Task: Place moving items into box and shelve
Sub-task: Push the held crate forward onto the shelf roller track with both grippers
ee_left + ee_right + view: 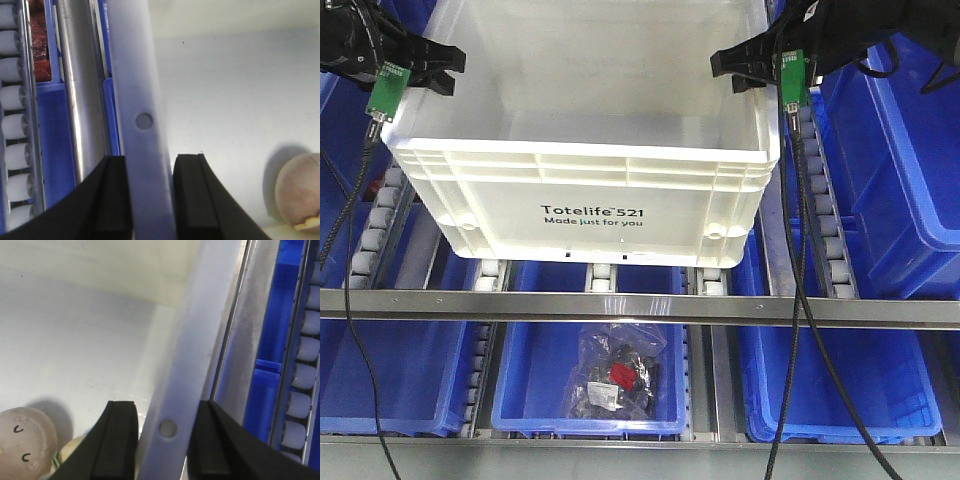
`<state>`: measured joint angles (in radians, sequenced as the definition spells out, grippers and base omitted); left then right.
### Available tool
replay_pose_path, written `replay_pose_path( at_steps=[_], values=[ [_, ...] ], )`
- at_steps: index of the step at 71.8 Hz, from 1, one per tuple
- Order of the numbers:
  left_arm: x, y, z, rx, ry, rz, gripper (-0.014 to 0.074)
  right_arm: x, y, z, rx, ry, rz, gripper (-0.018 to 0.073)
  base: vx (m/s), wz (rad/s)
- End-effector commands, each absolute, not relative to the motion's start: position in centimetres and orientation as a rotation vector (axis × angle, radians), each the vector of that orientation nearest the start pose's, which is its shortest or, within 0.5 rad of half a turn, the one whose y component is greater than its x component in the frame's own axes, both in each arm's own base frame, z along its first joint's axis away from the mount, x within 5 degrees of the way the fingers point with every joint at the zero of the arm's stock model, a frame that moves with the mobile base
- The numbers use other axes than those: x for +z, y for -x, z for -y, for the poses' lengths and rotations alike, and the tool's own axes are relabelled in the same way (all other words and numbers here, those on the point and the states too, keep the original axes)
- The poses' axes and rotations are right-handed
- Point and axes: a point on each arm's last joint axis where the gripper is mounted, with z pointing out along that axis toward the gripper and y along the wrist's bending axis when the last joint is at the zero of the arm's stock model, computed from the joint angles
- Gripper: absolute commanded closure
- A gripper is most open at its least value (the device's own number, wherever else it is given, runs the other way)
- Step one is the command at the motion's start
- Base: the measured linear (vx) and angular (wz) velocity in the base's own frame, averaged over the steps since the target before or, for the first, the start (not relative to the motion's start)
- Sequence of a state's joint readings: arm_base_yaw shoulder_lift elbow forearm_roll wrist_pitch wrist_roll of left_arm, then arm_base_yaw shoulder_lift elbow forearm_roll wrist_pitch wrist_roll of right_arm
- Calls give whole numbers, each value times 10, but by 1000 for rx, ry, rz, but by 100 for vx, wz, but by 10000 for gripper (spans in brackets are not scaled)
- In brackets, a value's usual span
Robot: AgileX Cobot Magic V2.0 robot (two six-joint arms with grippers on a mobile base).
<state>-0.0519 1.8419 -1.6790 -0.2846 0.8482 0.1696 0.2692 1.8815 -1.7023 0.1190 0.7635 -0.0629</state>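
Both arms hold the white box [585,175] over the roller shelf [603,277], left fingers [112,200] and right fingers [117,445] clamped on its side rims.

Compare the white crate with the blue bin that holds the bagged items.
The box is cream-white with black print; the blue bin is plain blue. The box sits on the upper roller rails, gripped at its rim by the left gripper and right gripper; the bin sits below, untouched. Both are open-topped plastic.
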Motion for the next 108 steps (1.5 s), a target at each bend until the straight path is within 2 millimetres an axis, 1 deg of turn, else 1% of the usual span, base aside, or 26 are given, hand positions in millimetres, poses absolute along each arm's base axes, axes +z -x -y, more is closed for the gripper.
replay_pose_path(
  at_steps=[1,7,16,25,36,41,45,50,55,64,77,93,108],
  values=[
    [350,-416,56,-415,-100,-2311,610,356,-411,-137,354,317,-2192,559,0,0],
    [350,-416,56,-411,-105,-2311,597,355,-412,-137,344,335,-2195,529,0,0],
    [350,-416,57,-401,-145,-2303,549,355,-411,-137,330,361,-2186,427,0,0],
    [350,-416,57,-400,-147,-2303,471,356,-411,-137,328,366,-2185,257,0,0],
    [350,-416,57,-401,-149,-2305,328,356,-411,-137,334,355,-2187,24,0,0],
    [350,-416,57,-400,-149,-2305,254,356,-411,-137,334,354,-2187,-55,0,0],
    [350,-416,57,-400,-149,-2305,197,356,-411,-137,334,354,-2187,-99,0,0],
    [350,-416,57,-400,-149,-2305,132,356,-411,-137,333,354,-2187,-124,0,0],
    [350,-416,57,-400,-149,-2305,80,355,-411,-137,333,355,-2189,-127,0,0],
    [351,-415,57,-402,-147,-2308,32,358,-408,-136,334,359,-2195,-112,0,0],
    [357,-409,54,-372,-168,-2308,34,374,-398,-131,296,381,-2167,-81,0,0],
    [373,-399,52,-330,-188,-2277,34,399,-381,-125,273,387,-2125,-68,0,0],
    [386,-389,47,-254,-225,-2263,35,412,-370,-121,254,395,-2101,-57,0,0]
  ],
)
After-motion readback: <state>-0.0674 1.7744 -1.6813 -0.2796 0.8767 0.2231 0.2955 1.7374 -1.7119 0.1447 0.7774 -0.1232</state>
